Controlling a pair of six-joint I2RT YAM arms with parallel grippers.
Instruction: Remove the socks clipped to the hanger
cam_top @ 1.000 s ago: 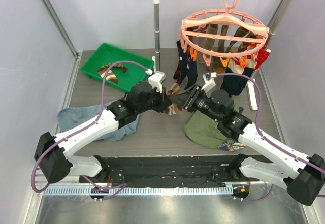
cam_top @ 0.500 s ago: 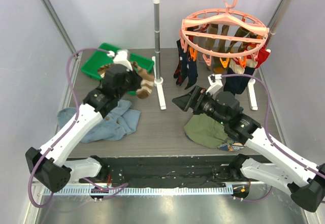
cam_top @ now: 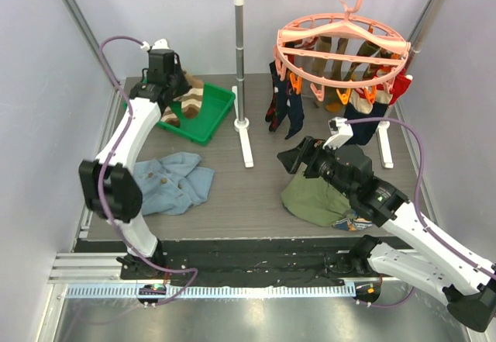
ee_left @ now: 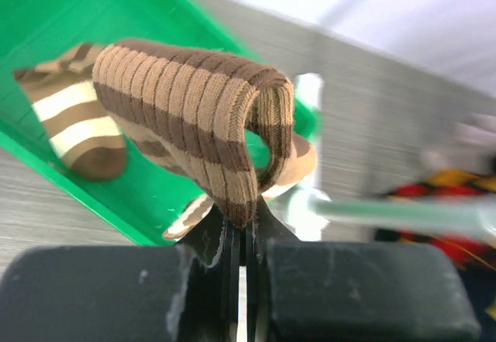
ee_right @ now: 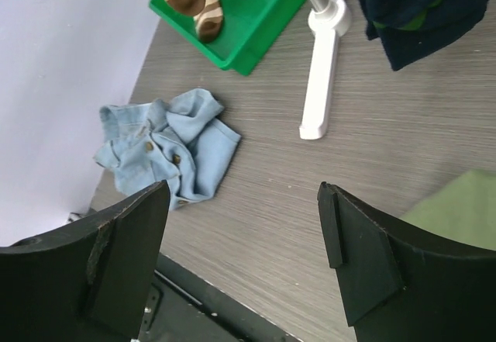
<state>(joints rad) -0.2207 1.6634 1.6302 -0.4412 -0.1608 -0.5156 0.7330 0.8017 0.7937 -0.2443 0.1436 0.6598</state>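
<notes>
Pinching folded ribbed striped sock [ee_left: 194, 101] in left tool [ee_left: 240, 237]

Salmon-pink round hanger [cam_top: 341, 51], dark socks [cam_top: 283, 105] clipped beneath; brown-striped sock [ee_left: 186, 101] above green tray [ee_left: 62, 8]

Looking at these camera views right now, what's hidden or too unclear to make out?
- Top view: rear socks screened by the hanger's ring and front ones; uncountable.
- Top view: the olive garment lies partly under the right arm.
- Left wrist view: background right of the striped sock is blurred; red-yellow patch unidentifiable.
- Right wrist view: the navy sock is cut off by the top edge.
</notes>
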